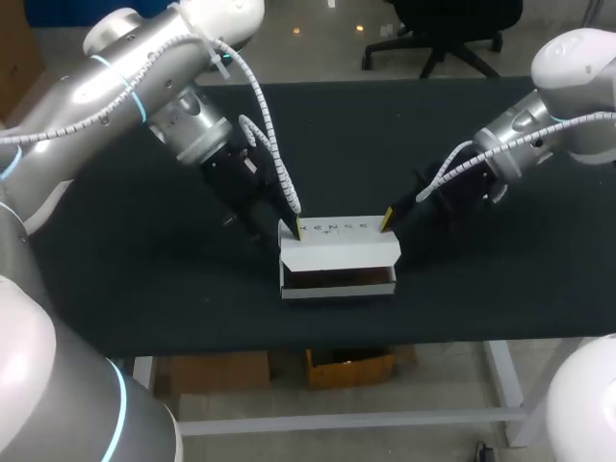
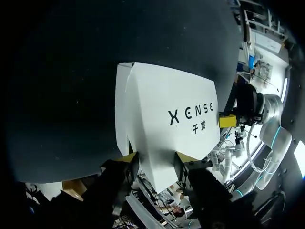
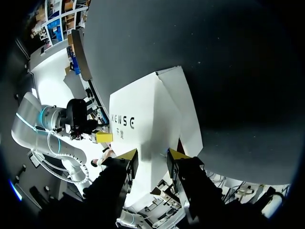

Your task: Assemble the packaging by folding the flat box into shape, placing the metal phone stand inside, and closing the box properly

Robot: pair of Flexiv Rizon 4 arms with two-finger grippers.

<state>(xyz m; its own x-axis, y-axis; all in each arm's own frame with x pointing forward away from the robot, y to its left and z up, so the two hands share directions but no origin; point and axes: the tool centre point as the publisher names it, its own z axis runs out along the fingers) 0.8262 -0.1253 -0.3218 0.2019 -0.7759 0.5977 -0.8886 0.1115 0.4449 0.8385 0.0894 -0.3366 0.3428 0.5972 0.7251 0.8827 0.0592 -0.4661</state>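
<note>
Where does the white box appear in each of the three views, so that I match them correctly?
Head view: the white box lies mid-table, between the left tool and the right tool.
Left wrist view: the white box is directly ahead of the left tool.
Right wrist view: the white box is directly ahead of the right tool.
Shared landmark: the dark lettering on the box's top.

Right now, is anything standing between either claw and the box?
Nothing visible does. The left claw is right at one end of the white box, and the right claw is at the opposite end.
</note>
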